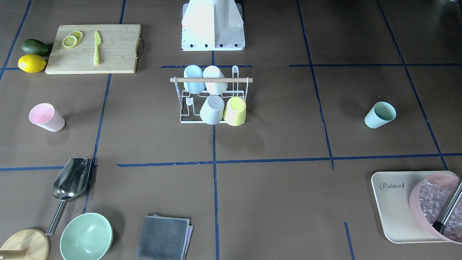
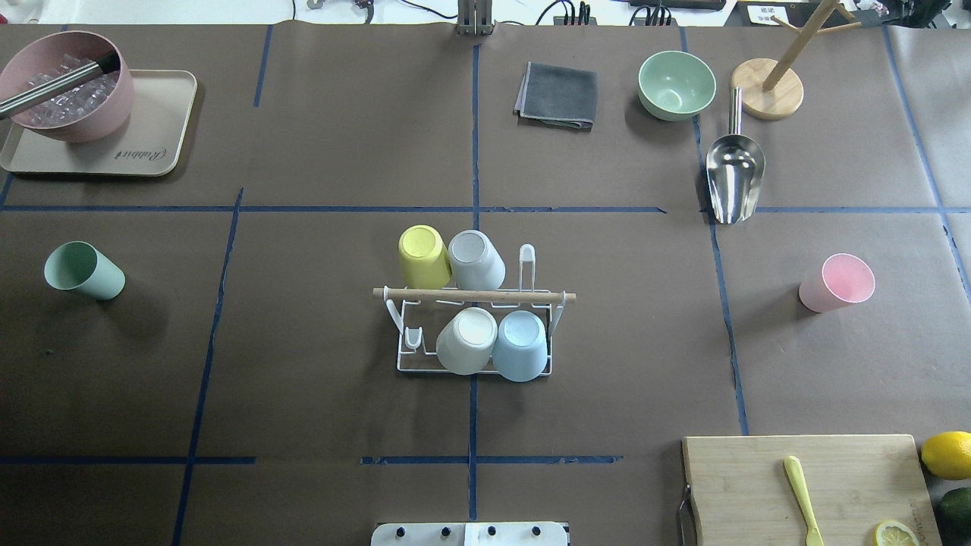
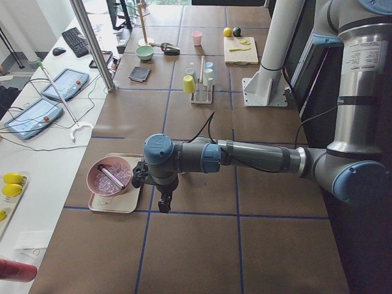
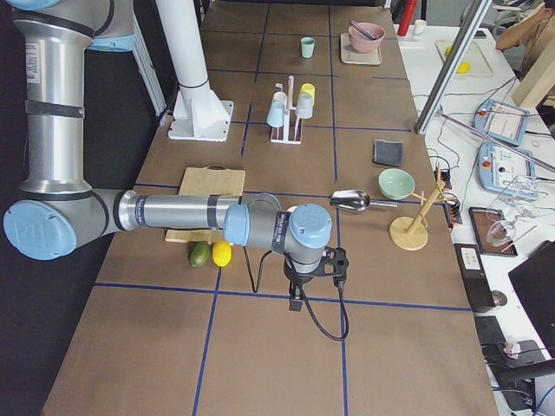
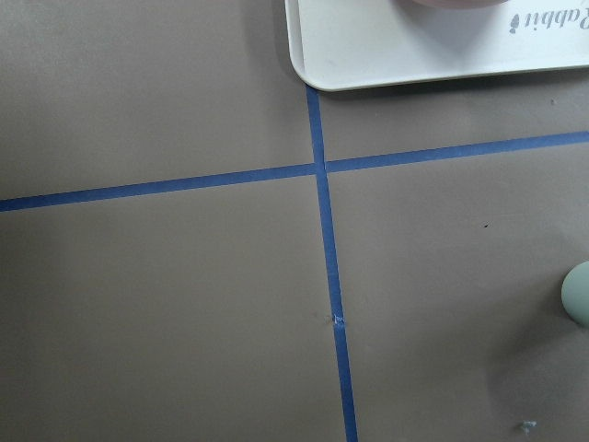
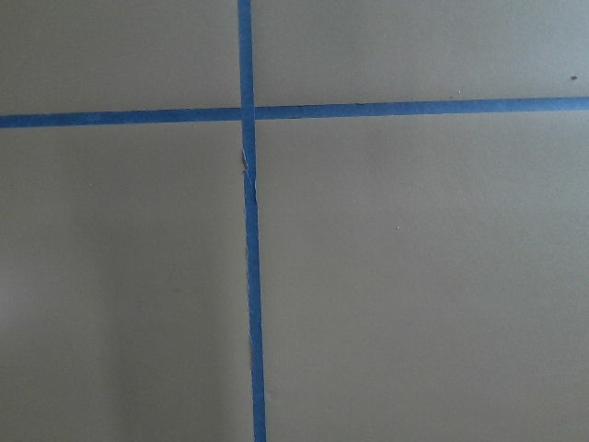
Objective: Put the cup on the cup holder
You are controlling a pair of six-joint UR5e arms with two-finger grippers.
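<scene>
The white wire cup holder (image 2: pixel 474 296) with a wooden rod handle stands at the table's middle; it also shows in the front view (image 1: pixel 213 80). A yellow, a grey, a white and a blue cup hang upside down on it. A green cup (image 2: pixel 83 271) stands loose at the table's left, and its rim edge shows in the left wrist view (image 5: pixel 578 293). A pink cup (image 2: pixel 836 283) stands loose at the right. My left gripper (image 3: pixel 164 205) hangs near the tray, far from the cups. My right gripper (image 4: pixel 297 299) hangs beyond the lemon. I cannot tell whether either is open or shut.
A beige tray (image 2: pixel 155 152) with a pink ice bowl (image 2: pixel 67 95) is far left. A grey cloth (image 2: pixel 557 95), green bowl (image 2: pixel 676 85), metal scoop (image 2: pixel 734 178) and wooden stand (image 2: pixel 768 98) lie at the far side. A cutting board (image 2: pixel 804 485), lemon (image 2: pixel 947 453) and avocado (image 2: pixel 957 506) are near right.
</scene>
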